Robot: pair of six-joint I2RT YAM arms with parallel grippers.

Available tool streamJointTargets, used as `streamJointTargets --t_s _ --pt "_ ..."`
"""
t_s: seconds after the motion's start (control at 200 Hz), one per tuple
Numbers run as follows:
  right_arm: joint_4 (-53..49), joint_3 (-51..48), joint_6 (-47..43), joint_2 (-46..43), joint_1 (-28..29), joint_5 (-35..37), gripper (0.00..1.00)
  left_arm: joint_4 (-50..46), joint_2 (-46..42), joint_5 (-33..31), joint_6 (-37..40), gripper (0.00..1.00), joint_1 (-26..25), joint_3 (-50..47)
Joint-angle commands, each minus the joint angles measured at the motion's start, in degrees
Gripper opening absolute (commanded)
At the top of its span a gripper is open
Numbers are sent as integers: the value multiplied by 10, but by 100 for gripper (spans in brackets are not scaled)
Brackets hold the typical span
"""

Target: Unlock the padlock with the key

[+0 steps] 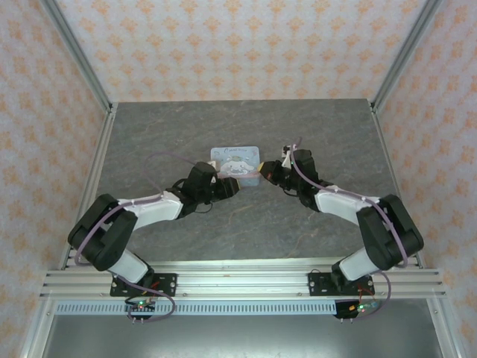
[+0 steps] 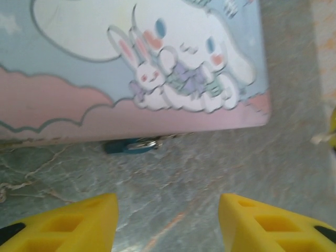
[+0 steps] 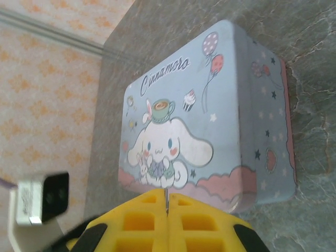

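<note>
One padlock (image 2: 127,146) at edge of tin (image 2: 157,63)

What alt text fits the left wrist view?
A small teal padlock hangs over the grey table, right at the edge of a pastel cartoon tin. The left gripper is open and empty in the foreground.

The tin box (image 3: 210,131) has smooth, faintly glossy printed metal. At its six o'clock, from my left wrist, the padlock (image 2: 122,147) is teal-coated with a shiny metal shackle (image 2: 149,142). The table (image 1: 246,134) is matt, veined, stone-like. My fingers (image 2: 79,223) are matt yellow plastic; the key (image 3: 166,198) is a thin metal sliver.
</note>
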Motion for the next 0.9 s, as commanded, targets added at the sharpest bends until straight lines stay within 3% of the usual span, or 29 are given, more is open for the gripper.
streamJointTargets --t_s 0.0,0.5,0.896 --pt "67 25 53 33 -6 12 0 -10 18 -25 69 53 -13 15" --pt "111 35 91 87 -15 29 0 41 92 -139 176 48 -43 32" --pt "106 41 92 107 -16 24 0 68 137 -148 185 48 -49 67"
